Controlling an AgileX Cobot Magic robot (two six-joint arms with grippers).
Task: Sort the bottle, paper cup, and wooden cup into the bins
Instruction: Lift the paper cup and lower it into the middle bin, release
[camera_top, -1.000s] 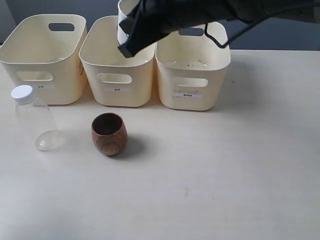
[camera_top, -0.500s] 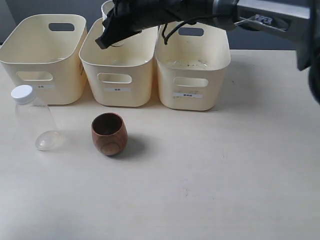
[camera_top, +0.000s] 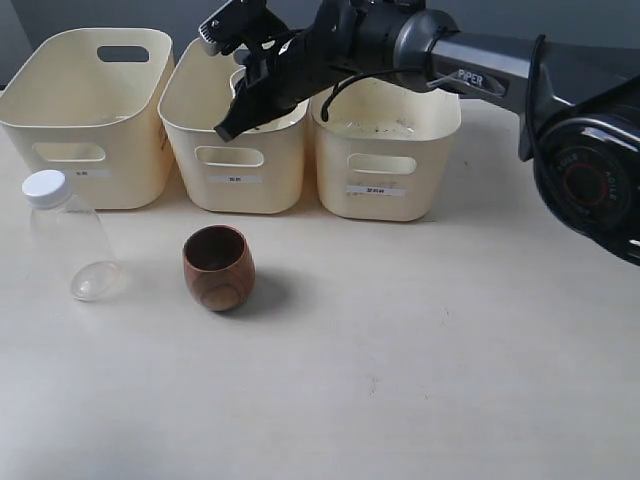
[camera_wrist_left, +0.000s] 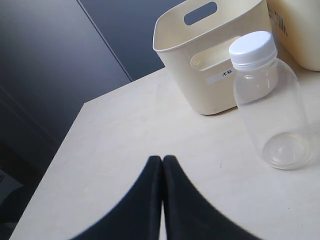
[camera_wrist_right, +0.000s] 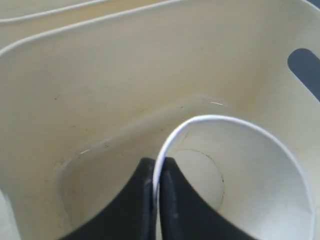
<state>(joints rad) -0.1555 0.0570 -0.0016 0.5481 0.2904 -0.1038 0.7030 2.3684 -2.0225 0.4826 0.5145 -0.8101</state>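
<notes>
My right gripper (camera_wrist_right: 157, 167) is shut on the rim of the white paper cup (camera_wrist_right: 260, 165), one finger inside it and one outside. It holds the cup down inside the middle bin (camera_wrist_right: 100, 75). In the exterior view the right gripper (camera_top: 232, 118) reaches over that middle bin (camera_top: 200, 130) from the right. The clear bottle (camera_top: 70, 240) with its white cap stands at the table's left, and the brown wooden cup (camera_top: 218, 267) stands upright beside it. My left gripper (camera_wrist_left: 162, 160) is shut on nothing, high over the table and short of the bottle (camera_wrist_left: 270, 105).
Three cream bins stand in a row at the back: the left bin (camera_top: 60, 120), the middle one and the right bin (camera_top: 425, 150). The left bin (camera_wrist_left: 180, 65) is just behind the bottle. The right arm's black link (camera_top: 480, 70) stretches above the right bin.
The right gripper has swung left above the bins with the paper cup and has come down into the middle bin. Bottle and wooden cup have not moved.
</notes>
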